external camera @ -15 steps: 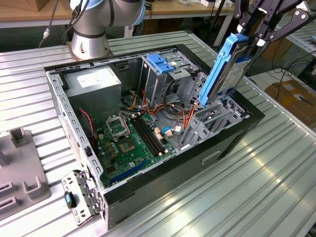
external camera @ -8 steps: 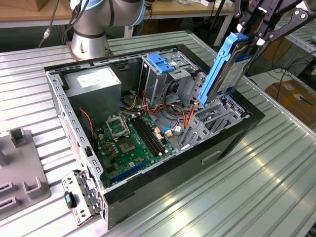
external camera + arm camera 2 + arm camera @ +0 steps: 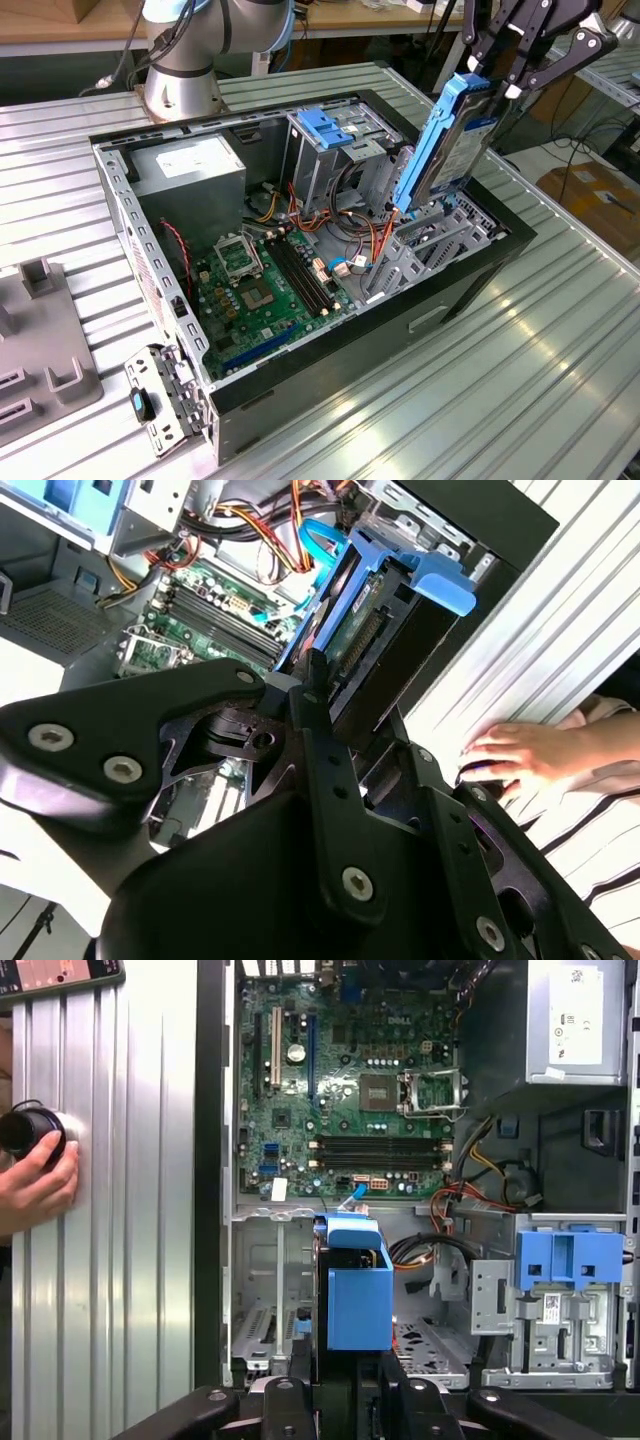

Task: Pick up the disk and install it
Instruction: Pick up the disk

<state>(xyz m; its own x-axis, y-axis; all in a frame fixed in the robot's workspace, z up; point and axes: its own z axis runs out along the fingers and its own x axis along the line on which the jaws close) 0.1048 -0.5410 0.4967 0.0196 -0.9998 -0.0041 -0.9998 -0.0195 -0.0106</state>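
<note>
My gripper [image 3: 492, 82] is shut on the upper end of the disk [image 3: 452, 140], a silver drive in a blue plastic rail frame. The disk hangs on end, tilted, with its lower end over the grey drive bay [image 3: 432, 245] at the exterior view's right end of the open computer case [image 3: 330, 340]. Whether it touches the bay I cannot tell. In the second wrist view the disk [image 3: 400, 585] points down into the case past the gripper [image 3: 318, 685]. In the first wrist view the disk [image 3: 358, 1300] hangs over the empty bay [image 3: 265, 1300], above the gripper [image 3: 335, 1385].
Inside the case are the motherboard [image 3: 260, 285], a grey power-supply box [image 3: 190, 165], a blue bracket [image 3: 325, 128] on a drive cage, and loose cables [image 3: 345, 225]. A person's hand [image 3: 38, 1175] rests on a black knob on the ribbed metal table [image 3: 500, 390]. Grey fixtures [image 3: 40, 345] stand at the exterior view's left.
</note>
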